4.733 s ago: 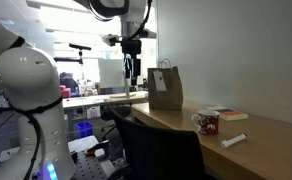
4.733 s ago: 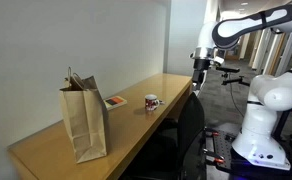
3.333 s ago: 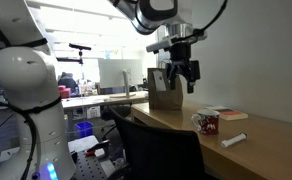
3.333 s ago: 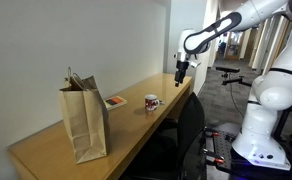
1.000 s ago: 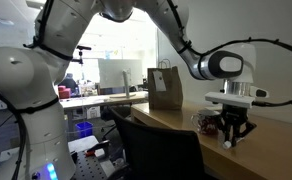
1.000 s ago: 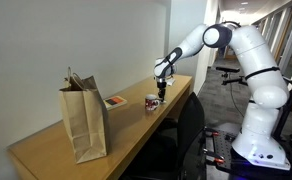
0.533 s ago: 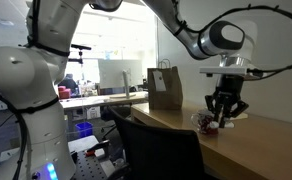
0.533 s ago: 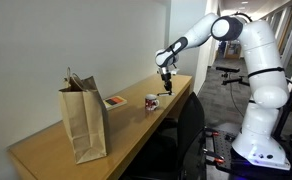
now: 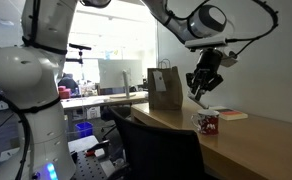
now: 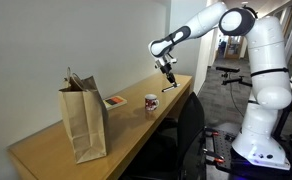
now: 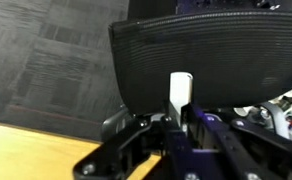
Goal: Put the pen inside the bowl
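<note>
1. Farthest left in an exterior view, a brown paper bag point(image 10: 84, 118) stands upright on the long wooden counter point(image 10: 46, 155). Its top is creased and open, and its handles stick up.
2. Next along the smooth, pale-brown counter lies a flat white-and-red book point(image 10: 115, 101), close to the wall.
3. Just right of the book stands the bowl point(image 10: 151, 102), a small, round, white mug-like cup with a red pattern, upright and apart from the book.
4. Above the bowl and a little to its right, the dark gripper point(image 10: 168, 70) hangs tilted in the air on the end of the glossy white arm point(image 10: 201, 25), clear of the counter.
5. The wrist view shows the pen point(image 11: 180, 92), a short, thick, whitish stick with a squared end. It stands up between the two dark fingers, which are clamped on its lower part, so the pen is in the air and not in the bowl.
6. Behind the pen in that view spreads the curved black mesh back of an office chair point(image 11: 221, 45), with grey patterned carpet point(image 11: 46, 60) to its left.
</note>
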